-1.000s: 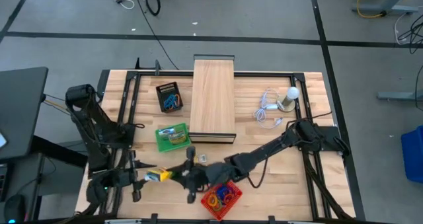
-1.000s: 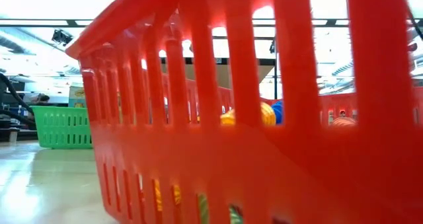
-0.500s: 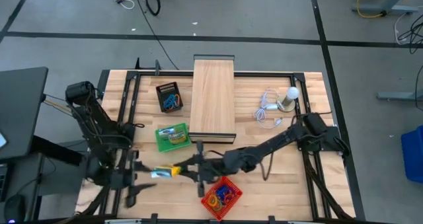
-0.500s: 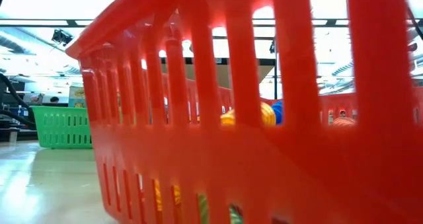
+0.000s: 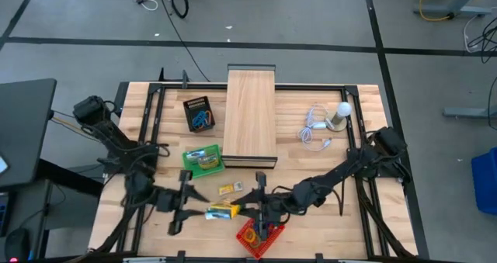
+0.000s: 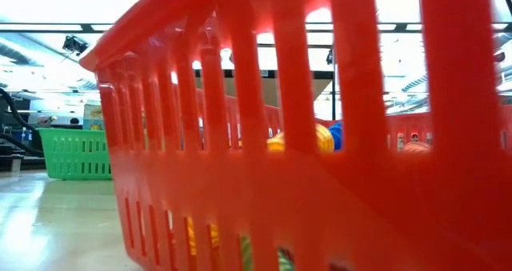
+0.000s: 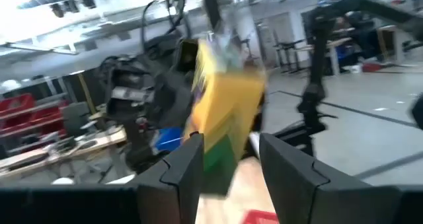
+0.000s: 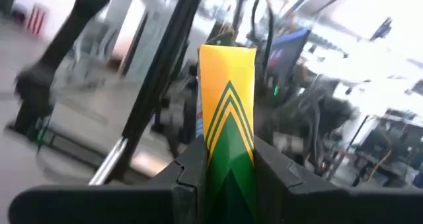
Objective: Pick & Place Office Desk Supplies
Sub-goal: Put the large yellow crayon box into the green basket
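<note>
The crayon box (image 5: 223, 211) now hangs between your two grippers, at about 11 o'clock from the red basket (image 5: 247, 240). A second ago it sat further left, by the left gripper (image 5: 190, 207); the right arm has carried it right. The right gripper (image 5: 250, 209) is clamped on one end; the left wrist view shows the box beyond that arm's open fingertips. The handover looks nearly done, so close left and release right next.

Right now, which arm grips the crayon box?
Right. Its tool grips the crayon box beside the red basket; the left tool is open near the farther end.
</note>
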